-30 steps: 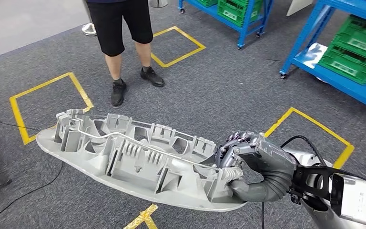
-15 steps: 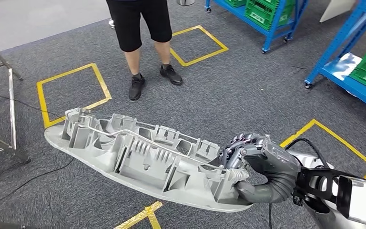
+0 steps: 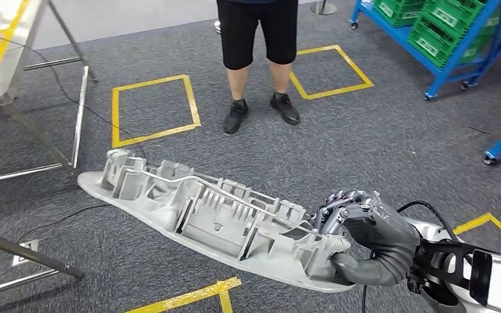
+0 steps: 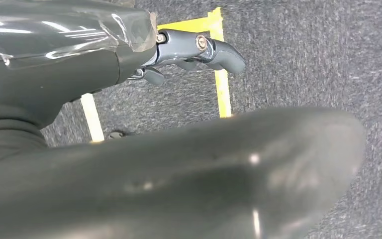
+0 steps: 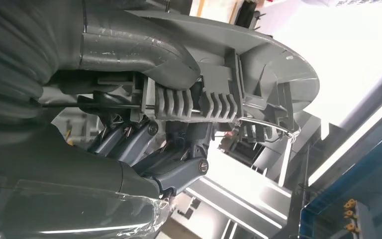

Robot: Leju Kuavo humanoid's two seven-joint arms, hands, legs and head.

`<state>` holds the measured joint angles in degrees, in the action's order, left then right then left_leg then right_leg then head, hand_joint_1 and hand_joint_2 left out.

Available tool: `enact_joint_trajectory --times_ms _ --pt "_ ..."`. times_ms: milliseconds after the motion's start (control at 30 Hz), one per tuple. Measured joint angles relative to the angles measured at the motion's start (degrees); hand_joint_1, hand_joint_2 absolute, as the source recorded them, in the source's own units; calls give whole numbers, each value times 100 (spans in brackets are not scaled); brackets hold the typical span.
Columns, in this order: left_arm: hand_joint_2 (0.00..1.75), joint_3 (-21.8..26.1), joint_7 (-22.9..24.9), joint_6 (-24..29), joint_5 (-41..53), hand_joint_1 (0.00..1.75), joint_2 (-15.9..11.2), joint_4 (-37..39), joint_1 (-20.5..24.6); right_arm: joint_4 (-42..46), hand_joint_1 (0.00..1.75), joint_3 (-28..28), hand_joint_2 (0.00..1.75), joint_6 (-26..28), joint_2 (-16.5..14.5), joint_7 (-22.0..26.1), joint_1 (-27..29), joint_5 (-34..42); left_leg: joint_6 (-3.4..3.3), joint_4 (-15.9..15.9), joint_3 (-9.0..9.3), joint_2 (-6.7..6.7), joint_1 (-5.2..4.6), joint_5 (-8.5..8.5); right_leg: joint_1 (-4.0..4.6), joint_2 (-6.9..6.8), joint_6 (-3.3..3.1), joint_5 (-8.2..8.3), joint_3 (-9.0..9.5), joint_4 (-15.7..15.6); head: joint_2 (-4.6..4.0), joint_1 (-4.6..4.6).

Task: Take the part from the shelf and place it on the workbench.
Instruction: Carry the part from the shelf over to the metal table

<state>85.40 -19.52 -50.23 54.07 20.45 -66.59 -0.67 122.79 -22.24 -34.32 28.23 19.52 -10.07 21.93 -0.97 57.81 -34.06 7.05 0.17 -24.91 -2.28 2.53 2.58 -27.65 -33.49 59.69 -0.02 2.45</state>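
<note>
Fingers [image 3: 339,212] of the right hand [image 3: 359,238] are being clenched on one end of the long grey part [image 3: 202,218], which is being carried above the carpet [image 3: 378,137]. Its far end risks being swung into the worktop [image 3: 0,59] legs or the person [image 3: 258,59]. The left hand's [image 4: 194,47] fingers are curled, holding nothing.

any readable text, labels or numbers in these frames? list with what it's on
None readable.
The grey part in the right hand: moulded ribs, no legible marking.
Green crates on the blue shelving: no label visible.
White tag on the floor: too small to read.
Yellow floor tape: plain outlines, no lettering.
</note>
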Motion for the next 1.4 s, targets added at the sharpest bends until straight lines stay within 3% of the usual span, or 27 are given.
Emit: enact_joint_trajectory --times_ms 33,100,167,233,300,333,367,400,467,533,600,633,700,767,833,867,933,967,1033,1100,1200,1267,1333,1367,1400 --pt "0 0 -8 -3 2 0 0 -3 -11 11 175 19 175 1 3 3 14 -2 38 35 -35 50 5 -20 15 36 -63 -2 16 -21 0 -8" --pt "0 1 -18 -7 4 0 7 -6 -38 33 175 52 175 2 9 6 26 -3 85 58 -82 90 30 -28 36 -37 -178 2 37 -27 0 -14" --pt "0 2 -31 -15 6 0 12 -9 -42 48 175 68 175 0 10 7 35 -4 131 260 -185 -185 31 -130 39 -141 -252 -3 68 -41 0 7" --pt "0 1 -52 -44 2 0 13 -12 -15 67 175 84 175 -17 10 6 51 -8 167 873 -497 -558 29 -406 66 -259 -308 -30 105 -47 0 28" --pt "0 0 -96 -96 9 0 15 -9 8 79 175 98 175 -42 7 6 61 -2 174 1570 -888 -675 45 -642 111 -396 -346 -60 121 -45 0 33" --pt "0 -1 -129 -116 30 0 15 -8 13 80 175 101 175 -58 3 5 62 5 164 1701 -983 -689 45 -636 131 -468 -362 -76 130 -44 0 33" --pt "0 -1 -163 -132 59 0 13 -7 14 80 175 102 175 -78 -4 5 63 15 143 1614 -963 -699 40 -535 150 -538 -373 -93 146 -45 0 33" --pt "0 1 -188 -144 90 0 5 -8 13 81 175 102 175 -104 -13 3 59 29 104 1316 -824 -736 23 -357 165 -604 -380 -112 168 -48 0 33" --pt "0 7 -194 -187 144 0 -19 -25 19 84 175 103 175 -145 -42 -10 40 58 -6 552 -435 -977 -63 -53 197 -723 -370 -154 217 -56 0 31" --pt "0 38 -171 -260 173 0 -33 -66 43 85 175 103 175 -167 -85 -45 14 89 -82 179 -255 -1141 -149 16 212 -842 -335 -187 246 -72 0 30" --pt "0 98 -145 -326 188 0 -37 -116 56 84 175 104 175 -187 -131 -70 -8 125 -122 105 -216 -1029 -174 17 215 -968 -288 -206 289 -124 0 36" --pt "0 131 -134 -354 198 0 -31 -138 52 80 175 109 175 -205 -146 -73 -20 145 -137 25 -150 -950 -163 48 212 -946 -269 -222 319 -132 0 28" --pt "0 179 -128 -406 243 0 -20 -169 67 72 175 130 175 -246 -156 -58 -41 209 -174 -149 12 -814 -119 122 204 -676 -267 -349 230 132 0 7" --pt "0 212 -143 -460 304 0 -11 -174 97 53 175 152 175 -285 -161 -48 -38 303 -193 -206 57 -688 -91 148 179 -366 -287 -582 -167 843 0 -23" --pt "0 238 -159 -519 341 0 -3 -175 109 31 175 162 175 -327 -171 -61 -22 394 -190 -194 61 -559 -87 130 151 -289 -236 -661 -548 1356 0 -37" --pt "0 248 -163 -540 345 0 1 -175 110 24 175 164 175 -343 -179 -68 -16 428 -175 -180 67 -507 -80 112 129 -282 -174 -565 -594 1308 0 -35" --pt "0 260 -166 -557 346 0 2 -177 108 18 175 171 175 -357 -204 -101 -8 469 -115 -106 76 -422 -52 46 68 -281 -23 -171 -384 632 0 -38" --pt "0 269 -165 -555 342 0 0 -181 107 20 175 169 175 -349 -226 -143 -8 473 -71 -49 65 -390 -48 -1 56 -272 13 -5 -247 287 0 -44" --pt "0 288 -164 -550 320 0 -3 -195 106 35 175 162 175 -322 -273 -241 -15 468 -1 45 31 -357 -52 -78 57 -254 -46 133 -102 -42 0 -48" --pt "0 316 -161 -548 298 0 0 -203 99 57 175 152 175 -285 -315 -304 -29 463 32 64 9 -344 -47 -98 90 -252 -163 130 -97 -27 0 -40" --pt "0 367 -136 -544 260 0 8 -222 85 89 175 125 175 -212 -368 -367 -75 441 91 162 -46 -402 -11 -171 88 -297 -271 134 -75 -48 0 -29" --pt "0 377 -95 -543 200 0 8 -242 81 115 175 103 175 -174 -381 -366 -95 442 143 681 -293 -556 9 -438 94 -366 -335 115 -41 -60 0 -7" --pt "0 380 -51 -547 150 0 8 -250 78 135 175 78 175 -150 -394 -349 -100 448 173 1464 -700 -653 29 -741 127 -457 -377 88 -23 -59 0 7" --pt "0 380 -34 -552 137 0 10 -252 74 138 175 63 175 -144 -399 -343 -101 449 174 1692 -839 -666 35 -785 143 -507 -387 77 -17 -58 0 8" --pt "0 380 -18 -556 124 0 13 -258 70 142 175 47 175 -140 -405 -342 -102 449 165 1712 -878 -676 38 -726 159 -559 -395 66 -8 -58 0 7"
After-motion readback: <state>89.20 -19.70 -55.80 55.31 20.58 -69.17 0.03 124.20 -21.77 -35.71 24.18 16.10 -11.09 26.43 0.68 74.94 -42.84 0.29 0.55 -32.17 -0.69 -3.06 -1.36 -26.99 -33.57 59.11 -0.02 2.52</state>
